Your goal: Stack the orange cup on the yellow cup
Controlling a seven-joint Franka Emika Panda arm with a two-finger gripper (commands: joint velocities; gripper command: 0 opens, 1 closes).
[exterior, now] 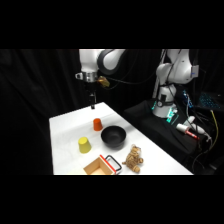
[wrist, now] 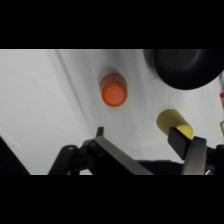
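Step in hand, as judged: approach. Nothing is grasped and the stack is not yet begun.

White table (exterior: 65, 131) carries all items. The arm reaches in from the upper right; its gripper (exterior: 92, 103) hangs above the table's far edge, well above and just beyond the orange cup. In the wrist view the fingers (wrist: 181, 139) stand spread apart with nothing between them.

Black bowl (exterior: 113, 136) sits mid-table, right of both cups. A wooden box (exterior: 99, 167) and a brown toy (exterior: 133, 159) lie at the near edge.

Yellow cup (exterior: 84, 145) stands mouth down, left of the bowl and nearer than the orange cup; the two cups are apart.

Orange cup (exterior: 97, 124) stands mouth down, far-left of the bowl and close to it. Wrist view shows its flat closed base facing up (wrist: 114, 90), plain, tapered, orange-red.

Next move calls for: descend over the orange cup, centre the spread fingers on its walls, close, lift clear, then carry it near-left over the yellow cup.
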